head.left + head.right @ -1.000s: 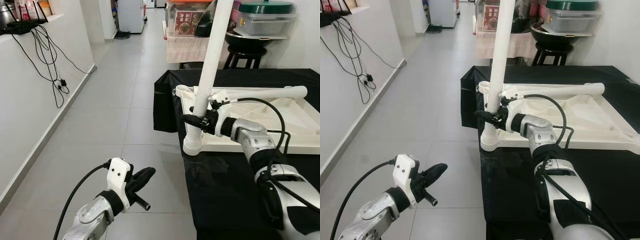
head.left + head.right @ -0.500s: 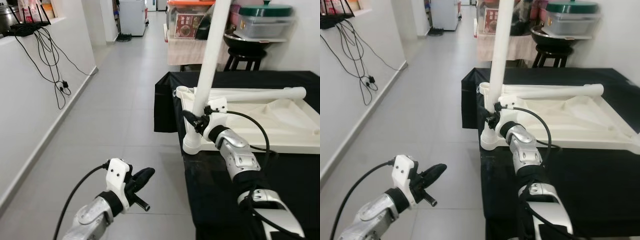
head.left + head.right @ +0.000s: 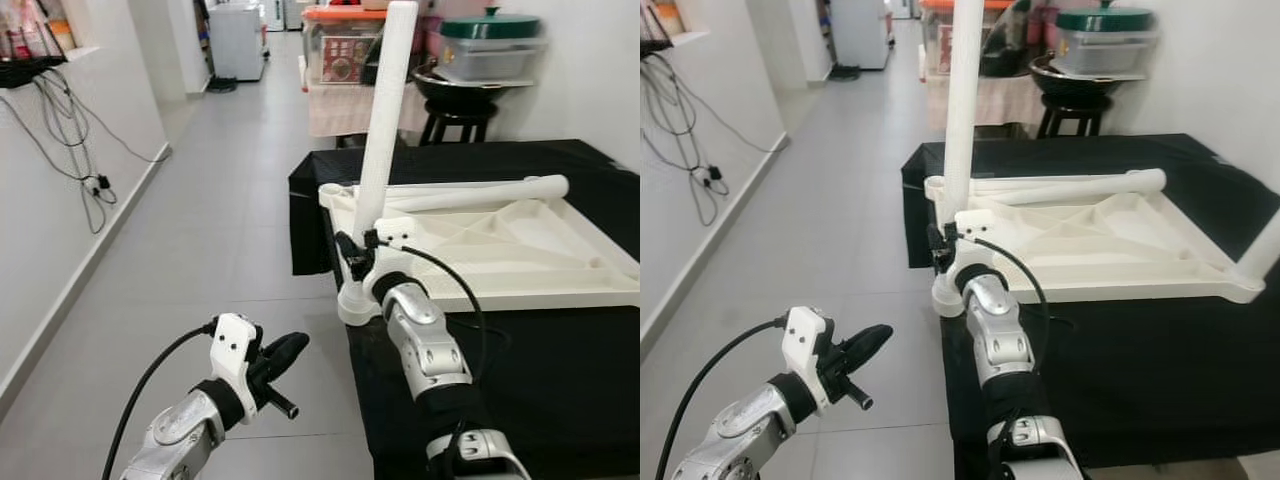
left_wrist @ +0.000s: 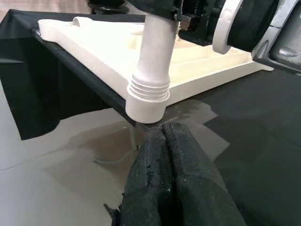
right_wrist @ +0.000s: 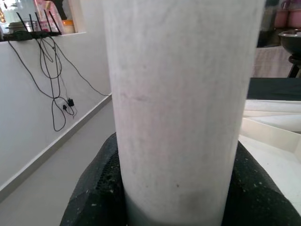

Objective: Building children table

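The white children's table top (image 3: 500, 245) lies upside down on the desk (image 3: 520, 370), which is draped in black cloth, with its near left corner right at the desk's near left edge. From that corner a white table leg (image 3: 382, 120) stands upright, its threaded end seated in the round corner socket (image 4: 146, 101). A second white leg (image 3: 470, 192) lies flat along the far edge of the table top.

The right arm (image 3: 425, 345) reaches forward and up from the near side, forearm rising over the black cloth, wrist bent toward the standing leg. Its right end effector (image 3: 352, 258) is clamped around the lower part of that leg, just above the socket; the right wrist view shows a black finger (image 5: 101, 188) on either side of the white tube.

The left arm (image 3: 180, 435) is held low over the grey tiled floor (image 3: 200, 250), well to the left of the desk, forearm angled up and to the right. Its left end effector (image 3: 280, 355) points toward the desk corner, its two black fingers (image 4: 155, 188) pressed together and holding nothing.
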Tool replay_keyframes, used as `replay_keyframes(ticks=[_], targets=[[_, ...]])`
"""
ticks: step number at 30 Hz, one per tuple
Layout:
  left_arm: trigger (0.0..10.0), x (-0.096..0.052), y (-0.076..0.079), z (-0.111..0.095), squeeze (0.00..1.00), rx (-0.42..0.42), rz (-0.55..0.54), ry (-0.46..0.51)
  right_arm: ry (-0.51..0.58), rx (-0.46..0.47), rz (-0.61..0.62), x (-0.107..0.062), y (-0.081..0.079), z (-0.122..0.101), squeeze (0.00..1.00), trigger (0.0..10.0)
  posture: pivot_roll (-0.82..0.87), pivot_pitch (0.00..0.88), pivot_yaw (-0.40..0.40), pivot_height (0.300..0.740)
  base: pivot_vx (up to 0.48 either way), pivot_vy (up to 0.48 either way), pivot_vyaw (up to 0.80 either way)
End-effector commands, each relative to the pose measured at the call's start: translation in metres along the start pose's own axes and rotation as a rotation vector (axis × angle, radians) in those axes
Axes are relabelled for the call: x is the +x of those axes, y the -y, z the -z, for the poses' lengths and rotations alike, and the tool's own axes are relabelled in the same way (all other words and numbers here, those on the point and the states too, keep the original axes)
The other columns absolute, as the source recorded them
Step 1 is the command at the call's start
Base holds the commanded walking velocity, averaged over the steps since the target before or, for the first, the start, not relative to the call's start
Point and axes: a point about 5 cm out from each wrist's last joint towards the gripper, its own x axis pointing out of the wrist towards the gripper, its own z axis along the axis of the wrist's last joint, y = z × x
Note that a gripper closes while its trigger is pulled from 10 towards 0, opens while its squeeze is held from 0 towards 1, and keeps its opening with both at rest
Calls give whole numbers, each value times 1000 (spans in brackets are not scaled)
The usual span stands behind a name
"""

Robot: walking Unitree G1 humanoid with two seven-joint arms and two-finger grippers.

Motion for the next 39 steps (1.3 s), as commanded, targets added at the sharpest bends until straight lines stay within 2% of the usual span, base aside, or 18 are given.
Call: replay_keyframes(ticks=[1,2,3,4,5,6,8,9,12,13,19,20,23,24,30,33,35,39], targets=[[10000,0,-2,1,0,2,-1,-9,-104,8,17,-2,17,19,1000,10000,22,0,-6,740,0,0,0],[10000,0,-2,1,0,2,-1,-9,-104,8,17,-2,17,19,1000,10000,22,0,-6,740,0,0,0],[10000,2,-1,2,0,2,9,-12,-47,13,-46,2,31,-6,1000,10000,23,0,-11,740,0,0,0],[10000,2,-1,1,0,3,10,-11,-22,19,-102,6,35,-17,1000,10000,24,0,-14,740,0,0,0],[10000,2,-1,1,0,3,10,-11,-22,19,-102,6,35,-17,1000,10000,24,0,-14,740,0,0,0],[10000,3,-1,1,0,4,7,-9,0,10,-225,9,36,-28,1000,10000,21,0,-16,740,0,0,0],[10000,3,-1,1,0,4,7,-9,0,10,-225,9,36,-28,1000,10000,21,0,-16,740,0,0,0],[10000,3,-1,2,0,4,6,-9,4,-36,-377,13,33,-37,94,10000,24,0,-17,740,0,0,0],[10000,3,-1,2,0,4,5,-9,4,-59,-438,14,33,-41,94,10000,24,0,-17,740,0,0,0],[10000,3,-1,2,0,4,5,-9,3,-90,-474,17,33,-45,0,10000,26,0,-16,740,0,0,0],[10000,3,0,4,0,4,6,-14,-12,-121,-511,24,39,-53,0,10000,35,0,-14,740,0,0,0],[10000,3,0,5,0,4,5,-16,-34,-119,-535,26,41,-53,0,2588,34,0,-14,740,0,0,0],[10000,3,0,5,0,4,6,-17,-41,-114,-551,27,41,-53,0,2588,33,0,-14,740,0,0,0],[10000,3,0,5,0,3,7,-17,-52,-104,-568,26,42,-52,0,0,33,0,-15,740,0,0,0],[10000,3,2,6,0,-1,11,-17,-69,-84,-555,27,49,-50,0,0,33,0,-16,740,0,0,0],[10000,3,3,5,0,-2,9,-13,-92,-100,-449,24,60,-41,0,0,31,0,-20,740,0,0,0],[10000,3,3,4,0,-4,8,-11,-119,-97,-328,21,66,-28,0,0,23,0,-23,740,0,0,0],[10000,2,2,4,0,-4,8,-9,-132,-94,-264,19,69,-21,0,0,23,0,-23,740,0,0,0]])
